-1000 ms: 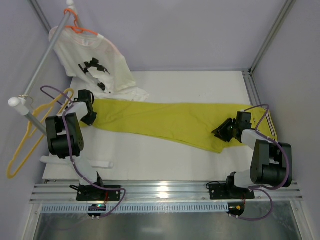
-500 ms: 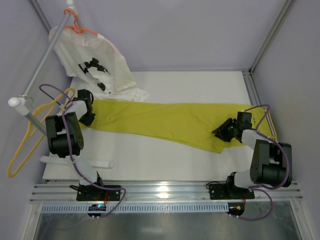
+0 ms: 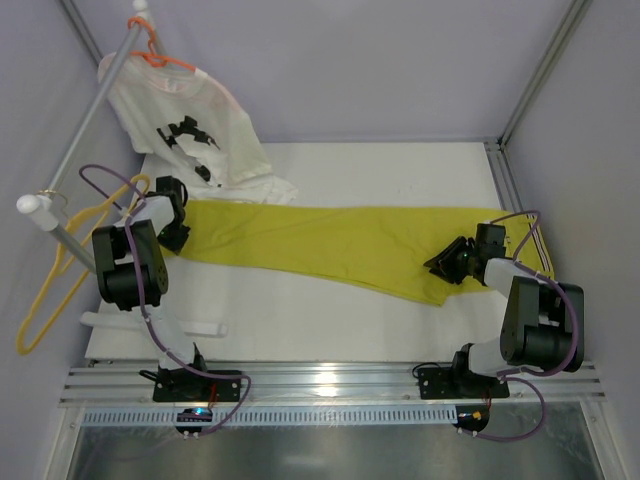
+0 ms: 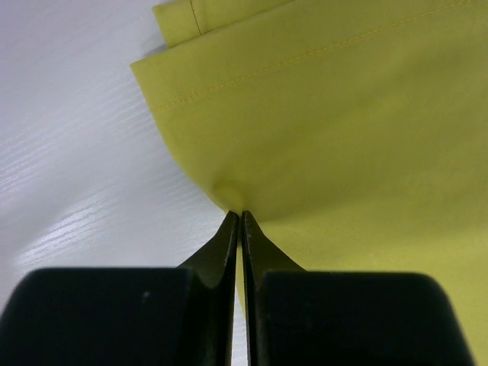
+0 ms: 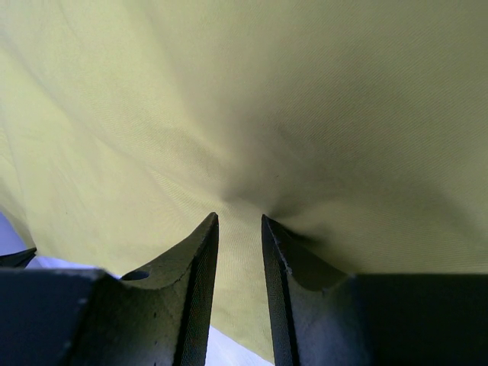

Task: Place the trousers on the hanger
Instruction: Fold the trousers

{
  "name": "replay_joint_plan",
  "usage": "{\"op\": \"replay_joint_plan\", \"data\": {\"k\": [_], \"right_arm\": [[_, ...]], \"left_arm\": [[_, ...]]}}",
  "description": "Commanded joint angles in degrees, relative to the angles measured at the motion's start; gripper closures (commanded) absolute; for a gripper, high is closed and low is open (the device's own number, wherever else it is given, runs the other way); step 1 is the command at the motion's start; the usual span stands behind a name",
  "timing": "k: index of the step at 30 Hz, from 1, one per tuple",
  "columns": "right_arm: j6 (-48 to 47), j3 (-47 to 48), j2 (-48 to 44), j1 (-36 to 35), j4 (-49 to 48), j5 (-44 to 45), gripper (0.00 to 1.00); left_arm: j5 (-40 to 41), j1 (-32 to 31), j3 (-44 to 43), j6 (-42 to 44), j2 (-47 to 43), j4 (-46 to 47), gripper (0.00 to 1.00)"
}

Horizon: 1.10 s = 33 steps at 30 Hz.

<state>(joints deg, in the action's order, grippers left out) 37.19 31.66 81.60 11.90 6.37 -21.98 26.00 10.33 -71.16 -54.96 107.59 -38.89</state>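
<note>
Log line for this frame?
left jaws: shut on trousers hem | right jaws: part open on trousers near waistband | trousers: flat on table | hanger: on rail, bare

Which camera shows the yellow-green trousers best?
The top external view: the trousers show end to end, stretched out flat. The left wrist view shows only a hemmed corner at the left gripper; the right wrist view, just cloth bunched at the right gripper.

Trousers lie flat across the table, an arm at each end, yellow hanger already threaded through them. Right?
No: the top external view shows the yellow hanger hanging from the rail at the left, clear of the trousers. The rest holds.
</note>
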Motion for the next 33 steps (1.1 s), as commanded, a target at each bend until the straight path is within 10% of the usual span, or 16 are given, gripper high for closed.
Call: {"op": "replay_joint_plan", "data": {"k": [1,20,33], "right_arm": [[-2.6,-0.8,2.6,0.9,2.5,8.3,0.66],[-2.8,-0.6,2.8,0.9,2.8,8.5,0.66],[-3.1,-1.1,2.4,0.9,1.7,7.6,0.66]], "left_arm": [[6.8,2.0,-2.8,-0.3,1.3,-2.9,0.99],[4.2,4.8,-4.0,4.0,2.2,-0.6,0.98],[2.7,4.8,-1.1,3.9,-0.6,1.4,0.63]]}}
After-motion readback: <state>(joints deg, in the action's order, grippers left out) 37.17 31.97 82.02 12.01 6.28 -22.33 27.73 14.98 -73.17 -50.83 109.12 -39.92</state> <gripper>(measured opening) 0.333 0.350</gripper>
